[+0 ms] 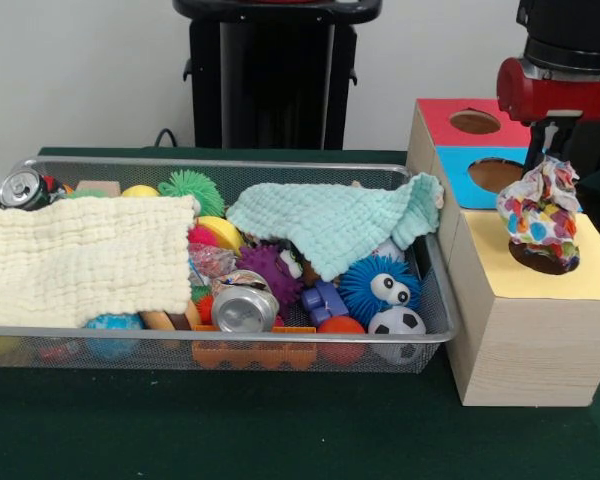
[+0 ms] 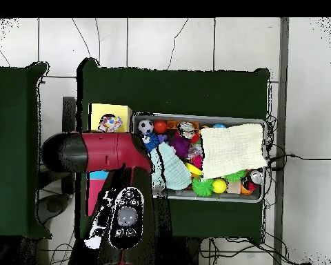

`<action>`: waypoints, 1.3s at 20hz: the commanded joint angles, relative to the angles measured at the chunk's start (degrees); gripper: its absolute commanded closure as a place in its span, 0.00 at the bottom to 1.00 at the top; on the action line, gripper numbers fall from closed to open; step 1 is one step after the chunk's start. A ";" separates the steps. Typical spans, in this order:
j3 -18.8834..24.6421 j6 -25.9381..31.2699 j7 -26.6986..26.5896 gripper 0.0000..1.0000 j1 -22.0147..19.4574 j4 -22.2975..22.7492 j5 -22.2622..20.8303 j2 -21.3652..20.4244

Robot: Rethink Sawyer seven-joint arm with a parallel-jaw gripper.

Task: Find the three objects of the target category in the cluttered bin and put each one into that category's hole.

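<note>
Green counter (image 1: 230,430) in front, wire bin (image 1: 220,345) of clutter behind it.

The fingers (image 1: 547,170) appear closed on a crumpled, spotted wrapper (image 1: 540,215), which hangs over the yellow hole (image 1: 542,260) of the sorting box (image 1: 525,340), likely lined up to drop in. Two cloths still cover much of the bin.

**Wire, cloth, rubber and wood**

The bin (image 1: 435,300) is fine silvery wire mesh with a smooth metal rim. Along its left edge lies a cream cloth (image 1: 80,260) of crinkled, matt weave; a mint cloth (image 1: 330,225) of like texture drapes over the right corner. A crushed can (image 1: 243,305) shines as bare metal. The blue ball (image 1: 380,285) is spiky rubber. The box (image 1: 520,350) shows pale matt wood grain. The table (image 1: 230,430) wears dark green felt.
</note>
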 commanded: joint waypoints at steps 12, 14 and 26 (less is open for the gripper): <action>0.28 0.08 11.82 0.00 -0.45 0.68 1.03 2.19; 0.40 -0.19 11.67 0.00 -0.50 0.78 1.00 2.14; 0.52 0.77 12.05 0.00 -0.66 0.91 1.60 2.01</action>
